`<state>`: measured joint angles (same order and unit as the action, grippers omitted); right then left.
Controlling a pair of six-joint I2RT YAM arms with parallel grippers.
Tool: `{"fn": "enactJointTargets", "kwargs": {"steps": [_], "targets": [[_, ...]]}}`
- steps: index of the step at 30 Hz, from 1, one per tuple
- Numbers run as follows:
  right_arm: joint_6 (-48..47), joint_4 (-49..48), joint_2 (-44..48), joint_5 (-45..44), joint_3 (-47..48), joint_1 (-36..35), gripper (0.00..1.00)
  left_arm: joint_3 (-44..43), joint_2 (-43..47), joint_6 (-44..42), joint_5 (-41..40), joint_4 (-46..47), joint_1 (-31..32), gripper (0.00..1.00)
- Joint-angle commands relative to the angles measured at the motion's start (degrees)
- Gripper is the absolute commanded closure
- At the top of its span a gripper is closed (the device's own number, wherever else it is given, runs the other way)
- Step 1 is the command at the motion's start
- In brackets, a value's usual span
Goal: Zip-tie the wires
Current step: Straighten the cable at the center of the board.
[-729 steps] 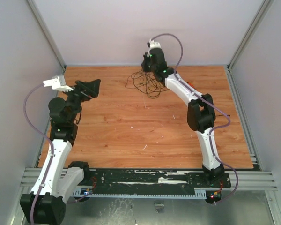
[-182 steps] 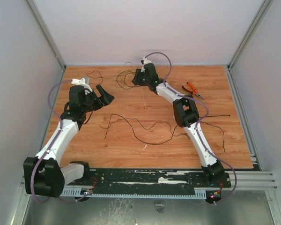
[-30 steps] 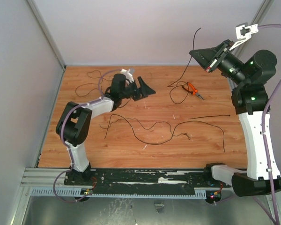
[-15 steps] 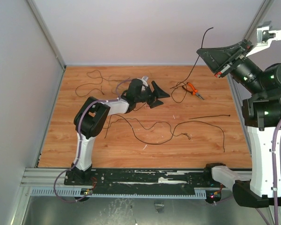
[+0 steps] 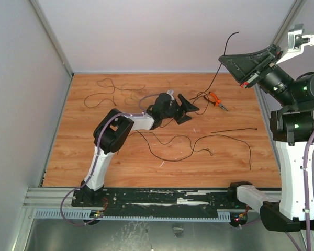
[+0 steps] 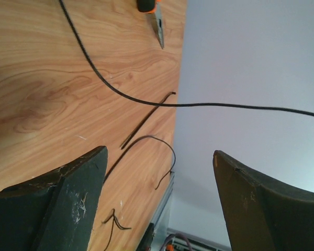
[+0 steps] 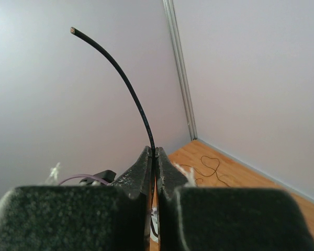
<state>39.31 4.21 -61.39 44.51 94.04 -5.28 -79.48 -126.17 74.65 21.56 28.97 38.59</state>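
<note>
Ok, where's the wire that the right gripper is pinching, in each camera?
Top external: the wire climbs from the far right of the wood to the right gripper, high at upper right.
Left wrist: it crosses mid-frame, from top left to the right edge.
Right wrist: centre, rising from the shut fingertips.
Shared landmark: the orange-handled pliers, at the left wrist view's top edge; absent from the right wrist view.
</note>
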Motion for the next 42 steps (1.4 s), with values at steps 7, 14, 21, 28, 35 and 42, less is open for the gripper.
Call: {"fn": "enactJointTargets", "kwargs": {"steps": [7, 14, 21, 28, 35, 42], "targets": [[3.13, -3.2, 1.15, 1.47, -0.78, -0.32, 1.0, -6.85, -6.32, 3.25, -8.52, -0.65, 1.85, 0.14], [3.36, -3.17, 1.58, 0.85, -1.01, -0.28, 1.0, -12.24, -10.48, 5.53, -13.43, -3.16, 3.1, 0.13], [3.96, -3.29, 1.34, 0.58, -1.04, -0.29, 1.0, -18.33, -16.18, 7.6, -13.08, -5.12, 4.92, 0.19], [2.7, -1.51, 1.58, -0.82, -0.94, -0.31, 1.0, -17.55, -17.6, 7.39, -13.91, -2.99, 5.27, 0.46], [-0.26, 2.98, 1.42, -3.36, 0.63, -0.31, 1.0, -13.18, -14.89, 6.21, -15.1, 5.99, 4.97, 0.91], [-9.98, 19.81, -0.21, -14.15, 6.49, -0.26, 1.0, -0.58, -2.49, -2.8, -20.67, 12.3, 1.67, 1.0]]}}
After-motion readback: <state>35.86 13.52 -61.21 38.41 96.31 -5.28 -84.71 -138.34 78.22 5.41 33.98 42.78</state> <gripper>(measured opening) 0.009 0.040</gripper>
